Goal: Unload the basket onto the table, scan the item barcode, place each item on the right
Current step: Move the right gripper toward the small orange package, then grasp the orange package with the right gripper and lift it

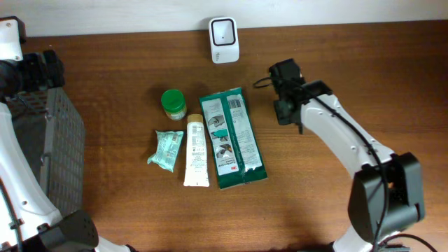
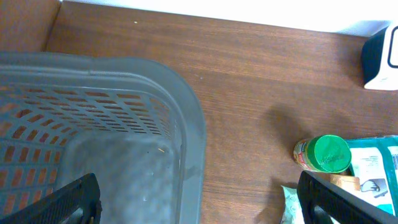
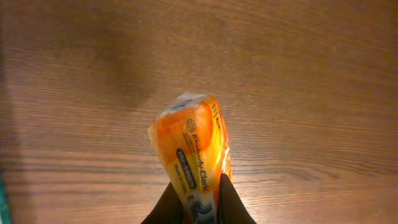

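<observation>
Right gripper: closed on the orange packet, pinching its lower end so that the printed side stays uncovered; we judge this keeps the barcode free for reading
Orange packet, place: lifted above the bare wood in the right wrist view; in the overhead view we cannot see it, it is hidden under the right gripper, right of centre in the upper half of the frame
Scanner: white, at the top middle of the frame, facing the table; the packet is near it but not yet before it
Left gripper: jaws wide apart, nothing between them, hanging over the grey basket at the left edge; we think the basket is for scanned goods
Waiting goods: laid side by side in the centre, easy to reach
Count: one scanner, one basket, two grippers, five goods in all — green-lidded jar, teal pouch, white tube, large green pack, and the orange packet
</observation>
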Controlling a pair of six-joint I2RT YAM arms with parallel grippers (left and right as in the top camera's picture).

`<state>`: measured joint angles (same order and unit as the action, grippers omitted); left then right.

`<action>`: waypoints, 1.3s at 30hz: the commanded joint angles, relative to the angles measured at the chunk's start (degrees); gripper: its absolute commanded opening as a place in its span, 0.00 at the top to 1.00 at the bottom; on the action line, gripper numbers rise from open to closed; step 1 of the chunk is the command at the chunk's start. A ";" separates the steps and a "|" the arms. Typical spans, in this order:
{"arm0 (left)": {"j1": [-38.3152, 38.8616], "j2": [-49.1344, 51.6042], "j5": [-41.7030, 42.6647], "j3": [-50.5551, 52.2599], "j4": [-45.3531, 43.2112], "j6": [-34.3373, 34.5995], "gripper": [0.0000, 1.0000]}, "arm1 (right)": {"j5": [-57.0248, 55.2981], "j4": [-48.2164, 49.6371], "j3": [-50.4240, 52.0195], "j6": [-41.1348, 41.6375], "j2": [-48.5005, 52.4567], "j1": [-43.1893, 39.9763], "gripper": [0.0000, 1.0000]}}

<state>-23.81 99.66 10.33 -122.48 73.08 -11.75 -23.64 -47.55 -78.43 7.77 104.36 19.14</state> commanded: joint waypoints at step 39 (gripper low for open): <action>-0.26 0.09 0.61 0.13 -0.09 0.52 0.01 | 24.52 -2.62 3.15 -0.07 2.23 -8.20 0.84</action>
<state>-23.81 99.66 10.33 -122.48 73.08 -11.75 -0.47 -51.33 -76.55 10.24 105.93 8.54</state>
